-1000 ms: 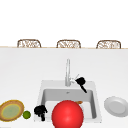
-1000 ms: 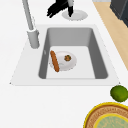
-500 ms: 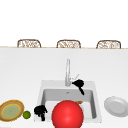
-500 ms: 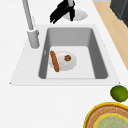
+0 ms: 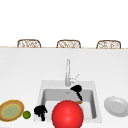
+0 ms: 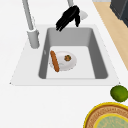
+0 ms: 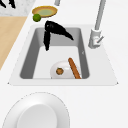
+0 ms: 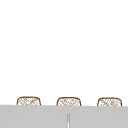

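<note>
Front view first: the right hand (image 5: 77, 90) hung over the sink (image 5: 93, 86) basin just below the faucet (image 5: 67, 72), fingers pointing down toward something orange at the basin floor. It held nothing. The left hand (image 5: 40, 110) floated at the sink's front left corner, near a lime (image 5: 26, 114) and a yellow-rimmed woven plate (image 5: 11, 110); its fingers looked curled, empty. A big red ball (image 5: 67, 114) stood in front and hid much of the basin, which is why the bowl inside could not be seen from here. A white plate (image 5: 115, 106) lay on the counter to the right, well apart.

Left side view: the right hand (image 6: 68, 16) was poised above the far end of the sink (image 6: 25, 50), fingers straight and drooping, thumb apart, touching nothing. Below and nearer lay a white bowl (image 6: 65, 62) on the sink floor, with a sausage (image 6: 54, 60) leaning across its rim and a small brown bit (image 6: 67, 58) inside. The hand was still clear of them, probably because it was high over the basin rather than down in it.

Right side view: the same hand (image 7: 53, 29) showed loosely spread, fingers angled down into the basin, short of the bowl (image 7: 58, 67) and the sausage (image 7: 74, 68).

Upper view: three woven chair backs (image 8: 68, 101) stood behind the counter, with the faucet's tip (image 8: 67, 121) below.
</note>
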`<state>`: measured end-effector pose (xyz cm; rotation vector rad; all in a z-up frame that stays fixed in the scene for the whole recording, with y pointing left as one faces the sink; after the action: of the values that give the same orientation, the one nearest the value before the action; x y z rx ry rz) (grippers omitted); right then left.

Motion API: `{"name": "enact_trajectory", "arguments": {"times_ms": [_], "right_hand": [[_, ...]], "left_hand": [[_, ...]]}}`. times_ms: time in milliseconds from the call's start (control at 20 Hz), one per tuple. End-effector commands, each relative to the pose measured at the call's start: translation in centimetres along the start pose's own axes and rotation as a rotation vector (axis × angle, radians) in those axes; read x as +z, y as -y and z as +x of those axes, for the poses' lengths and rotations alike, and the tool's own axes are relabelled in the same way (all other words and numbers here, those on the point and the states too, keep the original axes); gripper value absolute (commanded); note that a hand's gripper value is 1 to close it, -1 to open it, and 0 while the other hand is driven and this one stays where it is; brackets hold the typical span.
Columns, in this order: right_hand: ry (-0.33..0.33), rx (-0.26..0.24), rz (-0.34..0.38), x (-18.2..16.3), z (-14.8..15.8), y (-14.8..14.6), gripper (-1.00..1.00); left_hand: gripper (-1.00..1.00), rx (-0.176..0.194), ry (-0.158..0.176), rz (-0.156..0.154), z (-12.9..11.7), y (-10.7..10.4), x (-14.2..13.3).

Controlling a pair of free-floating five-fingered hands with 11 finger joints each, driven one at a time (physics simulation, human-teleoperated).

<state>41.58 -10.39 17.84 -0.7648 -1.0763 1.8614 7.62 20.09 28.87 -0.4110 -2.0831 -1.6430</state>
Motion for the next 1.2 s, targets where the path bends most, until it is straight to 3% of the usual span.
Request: {"name": "enact_trajectory", "arguments": {"times_ms": [0, 300, 500, 550, 700, 900, 1000, 1150], "right_hand": [[0.057, -0.027, 0.013, 0.3, 1.7, -2.5, -1.00], [-0.016, -0.044, 0.078, 1.1, 3.9, -5.9, -1.00], [0.008, -0.083, 0.133, 2.2, 4.8, -7.7, -1.00], [0.018, -0.112, 0.141, 2.2, 5.0, -8.1, -1.00], [0.025, -0.119, 0.177, 1.7, 5.3, -9.9, -1.00], [0.038, -0.131, 0.241, 0.5, 5.6, -12.0, -1.00], [0.044, -0.162, 0.258, -1.3, 5.6, -12.6, -1.00], [0.048, -0.195, 0.341, -2.9, 5.6, -13.2, -1.00]], "left_hand": [[0.00, 0.000, 0.000, 0.000, 0.0, 0.0, 0.0], [0.00, 0.000, 0.000, 0.000, 0.0, 0.0, 0.0], [0.00, 0.000, 0.000, 0.000, 0.0, 0.0, 0.0], [0.00, 0.000, 0.000, 0.000, 0.0, 0.0, 0.0], [0.00, 0.000, 0.000, 0.000, 0.0, 0.0, 0.0], [0.00, 0.000, 0.000, 0.000, 0.0, 0.0, 0.0], [0.00, 0.000, 0.000, 0.000, 0.0, 0.0, 0.0], [0.00, 0.000, 0.000, 0.000, 0.0, 0.0, 0.0]]}}
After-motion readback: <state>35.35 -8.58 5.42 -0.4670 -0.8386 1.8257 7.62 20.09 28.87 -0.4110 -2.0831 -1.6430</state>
